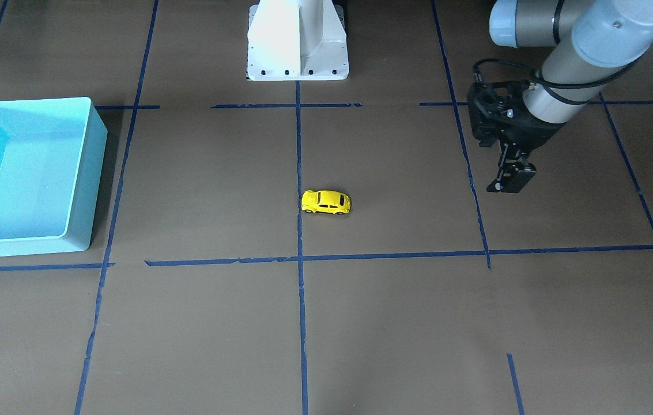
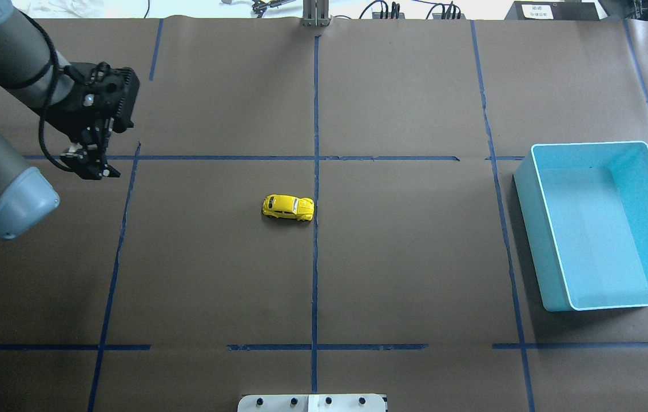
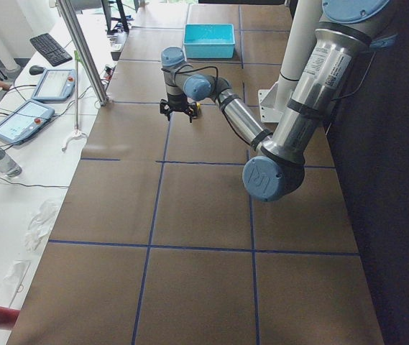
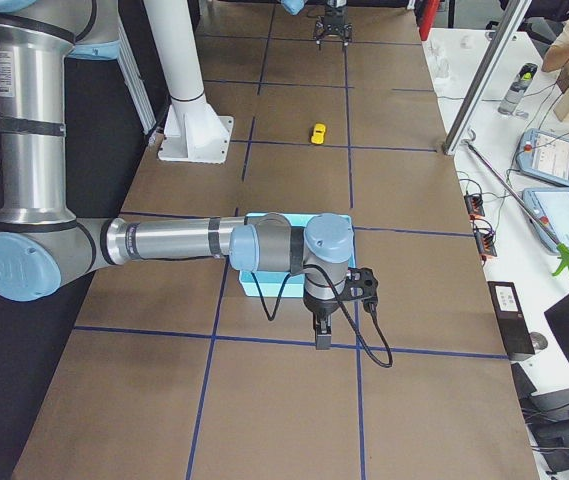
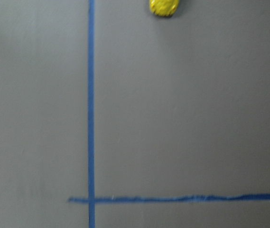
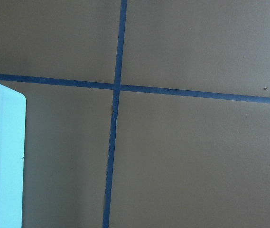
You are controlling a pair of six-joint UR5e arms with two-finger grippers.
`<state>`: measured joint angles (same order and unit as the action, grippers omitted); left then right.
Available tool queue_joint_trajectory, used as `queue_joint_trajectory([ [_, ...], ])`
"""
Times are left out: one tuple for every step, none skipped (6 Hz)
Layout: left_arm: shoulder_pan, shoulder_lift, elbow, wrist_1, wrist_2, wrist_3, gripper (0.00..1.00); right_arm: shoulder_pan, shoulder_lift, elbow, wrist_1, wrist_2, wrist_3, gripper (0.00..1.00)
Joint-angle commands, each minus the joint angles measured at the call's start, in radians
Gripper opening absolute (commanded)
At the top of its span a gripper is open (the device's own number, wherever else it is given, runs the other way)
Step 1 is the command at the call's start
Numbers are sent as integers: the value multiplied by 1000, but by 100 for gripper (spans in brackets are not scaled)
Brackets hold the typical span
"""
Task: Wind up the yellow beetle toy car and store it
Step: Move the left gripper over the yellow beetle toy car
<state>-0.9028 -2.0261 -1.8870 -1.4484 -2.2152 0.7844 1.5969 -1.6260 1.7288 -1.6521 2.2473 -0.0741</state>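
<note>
The yellow beetle toy car (image 1: 326, 202) (image 2: 288, 208) stands on its wheels near the middle of the brown table, beside the central blue tape line. In the left wrist view the car (image 5: 164, 6) shows only at the top edge. My left gripper (image 1: 512, 180) (image 2: 90, 165) hangs above the table well to the car's side, apart from it, open and holding nothing. My right gripper (image 4: 321, 340) shows only in the exterior right view, pointing down beside the bin; I cannot tell whether it is open or shut.
A turquoise bin (image 2: 552, 240) (image 1: 81, 173) stands on my right side of the table with nothing visible inside; its corner (image 6: 6, 156) shows in the right wrist view. The white robot base (image 1: 297, 40) stands behind the car. Blue tape lines grid the table.
</note>
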Motion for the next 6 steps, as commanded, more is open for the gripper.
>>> queue_joint_trajectory([
  [89, -124, 84, 20, 35, -20, 100, 0, 0, 0, 0, 0, -1, 100],
  [107, -216, 192, 17, 49, -43, 100, 0, 0, 0, 0, 0, -1, 100],
  [170, -270, 260, 5, 102, -77, 100, 0, 0, 0, 0, 0, -1, 100],
  [203, -328, 332, -7, 130, -124, 100, 0, 0, 0, 0, 0, -1, 100],
  [240, -351, 377, -32, 167, -141, 100, 0, 0, 0, 0, 0, -3, 100],
  [271, -368, 412, -76, 186, -183, 100, 0, 0, 0, 0, 0, -3, 100],
])
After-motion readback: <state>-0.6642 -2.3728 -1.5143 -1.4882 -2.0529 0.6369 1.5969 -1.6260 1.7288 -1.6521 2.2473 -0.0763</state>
